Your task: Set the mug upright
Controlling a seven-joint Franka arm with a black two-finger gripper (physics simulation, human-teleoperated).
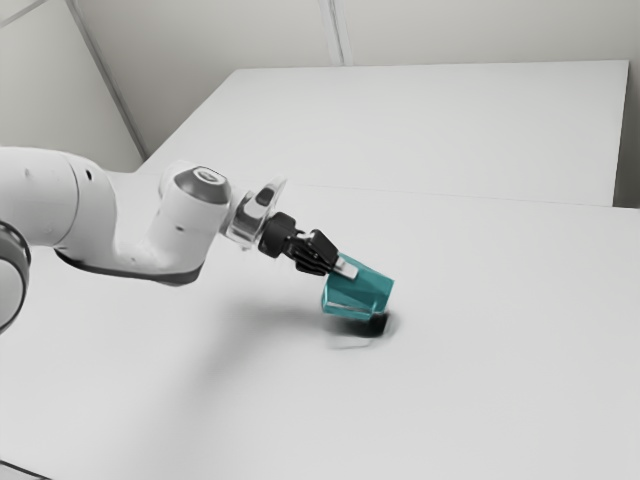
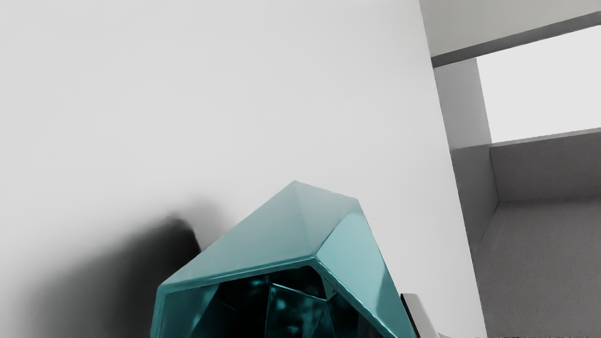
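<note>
The teal, many-sided mug (image 1: 360,292) is leaning well over on its side rather than standing upright, and it is sitting right at the tip of the gripper (image 1: 345,268). In the exterior view the gripper is reaching in from the exterior view's upper left and is overlapping the mug's upper edge, while the rest of the mug's body is extending beyond and below it, toward the exterior view's right. In the wrist view the mug's open mouth is facing back toward the hand, and its dark, shiny inside is showing past the rim. Whether the gripper is clasping the mug or standing open around part of it, the pictures are leaving unclear. Whether the mug is touching the table is also staying uncertain.

A dark shadow (image 1: 376,324) is lying just under the mug in the exterior view, and the wrist view is showing a broad, soft-edged one beside it. The pale table (image 1: 500,350) is spreading out all around. Behind the gripper, the white arm (image 1: 100,205) is coming in from the exterior view's left, bending and sloping down toward the mug. Farther off, beyond the table's edge, a grey wall (image 2: 544,263) is rising beneath a bright white panel (image 2: 544,89).
</note>
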